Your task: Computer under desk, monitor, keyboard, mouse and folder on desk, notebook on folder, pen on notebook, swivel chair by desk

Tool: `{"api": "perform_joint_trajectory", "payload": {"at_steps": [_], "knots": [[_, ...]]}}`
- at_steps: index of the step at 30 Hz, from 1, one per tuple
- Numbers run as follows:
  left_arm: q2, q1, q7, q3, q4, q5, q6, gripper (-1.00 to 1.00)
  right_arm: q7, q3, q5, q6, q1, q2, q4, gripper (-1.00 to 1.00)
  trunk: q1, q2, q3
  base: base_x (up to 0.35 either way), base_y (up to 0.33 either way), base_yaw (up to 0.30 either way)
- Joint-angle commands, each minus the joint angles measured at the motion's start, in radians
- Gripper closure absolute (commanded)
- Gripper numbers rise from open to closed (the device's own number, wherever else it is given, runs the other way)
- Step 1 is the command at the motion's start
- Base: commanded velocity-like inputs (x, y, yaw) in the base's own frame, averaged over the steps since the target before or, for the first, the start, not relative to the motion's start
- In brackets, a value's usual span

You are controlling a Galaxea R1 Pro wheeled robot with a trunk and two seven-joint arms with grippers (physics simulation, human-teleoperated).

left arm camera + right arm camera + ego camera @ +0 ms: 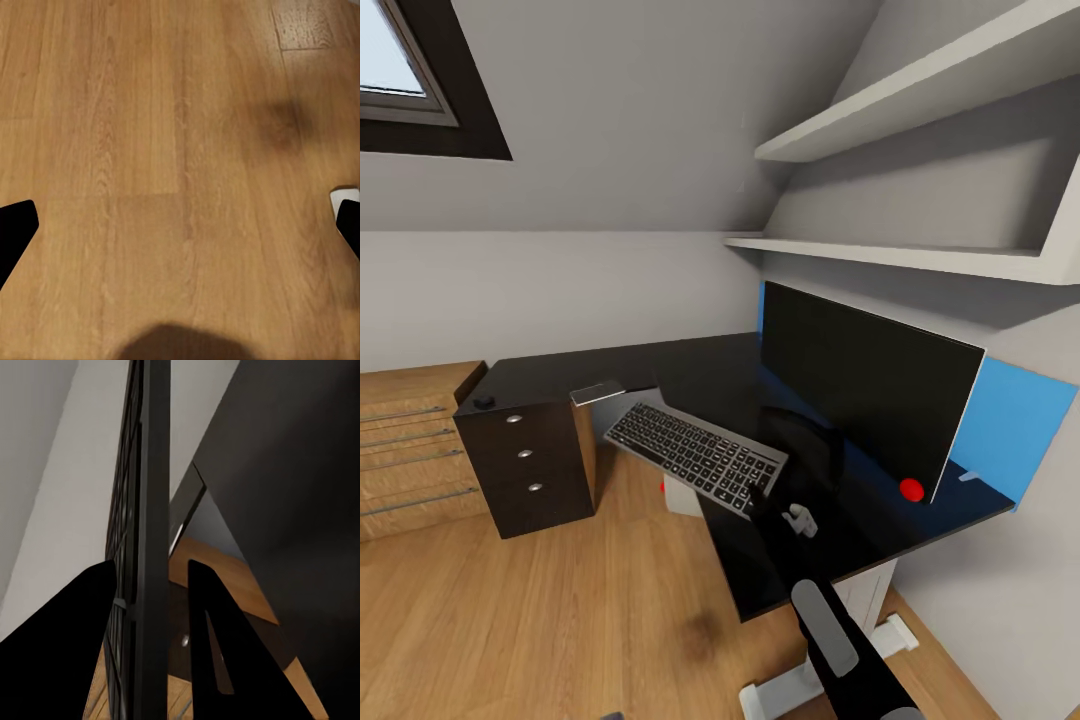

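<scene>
The right gripper (150,607) is clamped on the near end of the keyboard (695,456) — it hangs tilted over the desk (660,365) edge, before the monitor (865,400). The left gripper (180,225) is spread wide above floor (150,150); the mouse (484,401), seemingly, sits on the desk's far corner

Bare bench (690,370) lies open at frame centre, left of the monitor (860,395); the keyboard (695,455) overhangs its front edge, and shelves (920,255) crowd the upper right.
</scene>
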Motion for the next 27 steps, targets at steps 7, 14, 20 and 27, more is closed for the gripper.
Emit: {"api": "perform_joint_trajectory", "payload": {"at_steps": [7,14,20,27], "knots": [[0.001,-0.001,0.005,-0.005,-0.001,0.011,-0.008,-1.0,0.004,0.002,-0.051,-0.005,-0.001,0.0,0.001,1.0,0.0,-0.001,-0.001,0.0,0.0,0.0],[0.001,-0.001,0.005,-0.005,-0.001,0.011,-0.009,-1.0,0.003,0.0,-0.129,-0.006,-0.001,-0.001,0.002,1.0,0.0,-0.001,-0.001,0.0,0.0,0.0],[0.001,-0.001,0.005,-0.004,-0.001,0.01,-0.009,-1.0,-0.044,0.001,-0.125,-0.045,-0.001,0.004,0.029,1.0,0.0,-0.001,-0.001,0.0,0.0,0.0],[0.001,-0.001,0.005,-0.005,-0.001,0.01,-0.009,-1.0,-0.057,0.003,-0.125,-0.121,-0.001,0.006,0.033,1.0,0.0,-0.001,-0.001,0.0,0.0,0.0]]}}
